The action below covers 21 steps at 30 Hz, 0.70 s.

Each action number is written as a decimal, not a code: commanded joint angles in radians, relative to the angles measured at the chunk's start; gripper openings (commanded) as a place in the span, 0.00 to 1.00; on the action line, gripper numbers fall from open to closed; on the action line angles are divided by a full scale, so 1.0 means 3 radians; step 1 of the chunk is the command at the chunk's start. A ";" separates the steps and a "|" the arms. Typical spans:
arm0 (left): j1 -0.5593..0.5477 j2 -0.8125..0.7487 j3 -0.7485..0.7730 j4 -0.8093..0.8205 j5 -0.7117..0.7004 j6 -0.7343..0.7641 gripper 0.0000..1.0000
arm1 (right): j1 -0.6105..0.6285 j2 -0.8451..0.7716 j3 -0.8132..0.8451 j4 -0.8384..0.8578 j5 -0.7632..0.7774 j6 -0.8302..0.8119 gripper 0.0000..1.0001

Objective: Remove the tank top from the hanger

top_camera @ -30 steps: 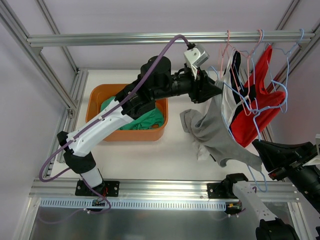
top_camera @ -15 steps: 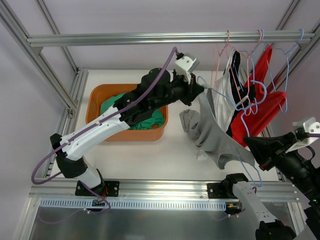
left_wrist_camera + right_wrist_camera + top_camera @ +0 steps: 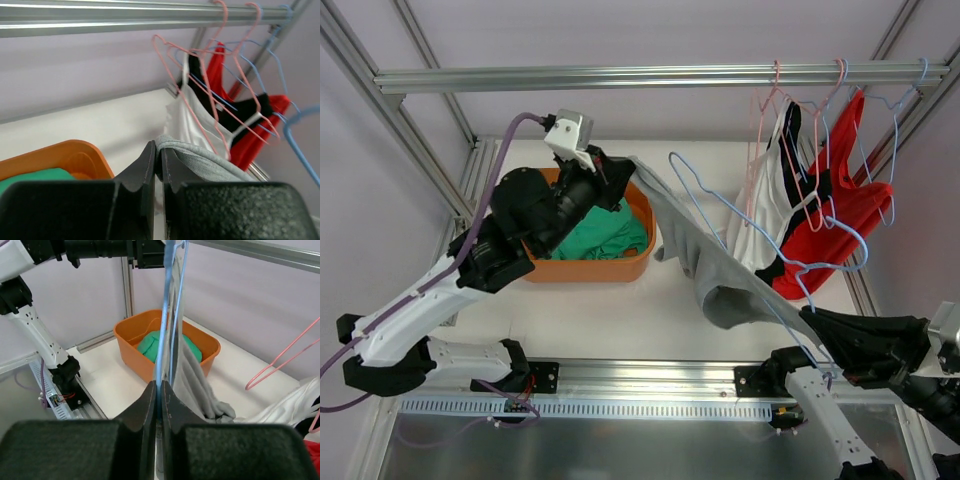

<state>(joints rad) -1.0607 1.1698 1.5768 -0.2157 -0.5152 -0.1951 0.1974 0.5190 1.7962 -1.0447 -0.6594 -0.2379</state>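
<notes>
Currently, you hold: left jaws, upper left, clamped on grey tank top (image 3: 712, 272); right jaws, lower right, clamped on blue hanger (image 3: 164, 315); tank top stretched between.

Looks down on a white table (image 3: 620, 300) inside an aluminium frame. Shows the left gripper (image 3: 620, 172) raised above the far right corner of the orange bin (image 3: 642, 215), pinched onto 1 edge of the grey tank top (image 3: 710, 270). Shows that top drawn taut on a long diagonal from there toward the right gripper (image 3: 810, 318), with a slack fold drooping near its lower end. Shows the blue hanger (image 3: 701, 178) clear of the rail (image 3: 620, 77), lying along the fabric, its arm near the hook caught between the right gripper's closed fingers. Places green cloth (image 3: 605, 235) in the bin. Places 4 more hangers on the rail at far right, carrying white, black and red garments (image 3: 840, 200).
</notes>
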 commanded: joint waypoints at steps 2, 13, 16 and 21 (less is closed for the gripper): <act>0.0018 -0.0355 -0.0326 0.0126 0.1396 0.0052 0.00 | 0.0032 -0.0430 -0.0834 0.1699 0.0137 0.0648 0.00; -0.0166 -0.0550 -0.1496 0.0203 0.4781 0.0063 0.00 | 0.0017 0.0217 -0.2694 0.7554 0.0510 0.3364 0.00; -0.0166 -0.0693 -0.1890 0.0167 0.3781 -0.0177 0.00 | 0.0017 0.0341 -0.2364 0.6924 0.0174 0.3116 0.00; -0.0166 -0.0994 -0.2396 -0.0160 0.2256 -0.0530 0.00 | 0.0017 -0.0164 -0.2148 0.4668 0.0198 0.1879 0.00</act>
<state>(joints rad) -1.1118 0.9485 0.9081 -0.2508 0.4332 -0.2642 0.2008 0.5991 1.0359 0.6598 -0.5915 0.5278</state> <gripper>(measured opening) 0.028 0.051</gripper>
